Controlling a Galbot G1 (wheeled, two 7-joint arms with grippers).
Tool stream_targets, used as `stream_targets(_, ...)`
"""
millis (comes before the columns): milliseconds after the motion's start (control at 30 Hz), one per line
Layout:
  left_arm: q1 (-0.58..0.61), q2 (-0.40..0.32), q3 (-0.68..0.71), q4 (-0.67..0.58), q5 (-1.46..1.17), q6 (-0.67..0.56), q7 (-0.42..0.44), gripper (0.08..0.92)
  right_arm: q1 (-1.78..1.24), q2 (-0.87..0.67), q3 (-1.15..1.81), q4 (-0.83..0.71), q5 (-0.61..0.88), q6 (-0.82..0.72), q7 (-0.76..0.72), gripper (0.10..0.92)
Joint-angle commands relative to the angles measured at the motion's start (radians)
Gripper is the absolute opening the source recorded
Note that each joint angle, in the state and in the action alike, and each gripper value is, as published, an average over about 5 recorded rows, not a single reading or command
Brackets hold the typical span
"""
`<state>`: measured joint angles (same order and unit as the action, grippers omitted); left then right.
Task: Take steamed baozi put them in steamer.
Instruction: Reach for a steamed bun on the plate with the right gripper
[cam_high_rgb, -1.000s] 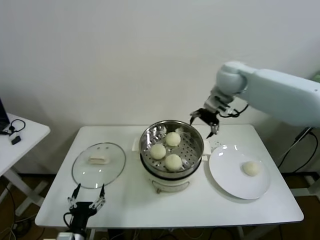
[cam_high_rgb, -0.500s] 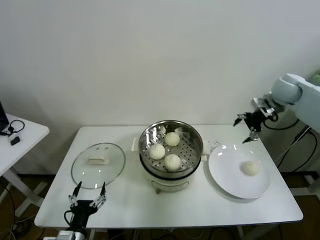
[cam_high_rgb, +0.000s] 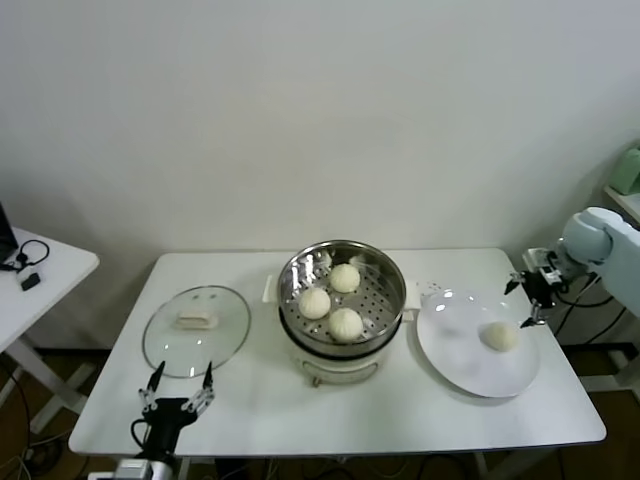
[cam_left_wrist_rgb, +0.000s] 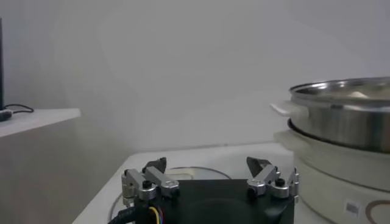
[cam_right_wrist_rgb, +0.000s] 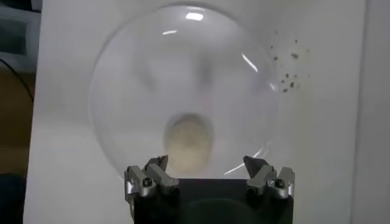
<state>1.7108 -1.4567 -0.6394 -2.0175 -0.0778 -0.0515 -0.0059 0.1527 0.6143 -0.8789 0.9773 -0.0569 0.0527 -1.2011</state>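
R gripper (cam_high_rgb: 528, 297) at far right edge of table (cam_high_rgb: 250, 400), above plate (cam_high_rgb: 450, 350); fingers (cam_right_wrist_rgb: 157, 167) spread wide, holding nothing, touching nothing. Last baozi (cam_high_rgb: 500, 337) lies on plate just below and beside it, centred between the fingertips in wrist view, not in contact. 3 baozi (cam_high_rgb: 331, 303) in steamer (cam_high_rgb: 295, 275) at table centre, well apart from gripper. L gripper (cam_high_rgb: 178, 392) parked at front left near glass lid (cam_high_rgb: 165, 350), fingers apart, empty
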Motion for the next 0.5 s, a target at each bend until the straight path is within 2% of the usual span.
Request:
stream_targets(33, -0.003, 0.002, -0.004, -0.02, -0.006, 0.014, 0.0, 0.823, -0.168, 0.081, 0.151, -0.14, -0.099, 0.005, 0.006, 0.823)
stream_targets(500, 0.0, 0.002, -0.009, -0.01, -0.004, 0.015, -0.001, 0.823, -0.184, 0.17, 0.199, -0.243, -0.121, 0.021, 0.013, 0.823)
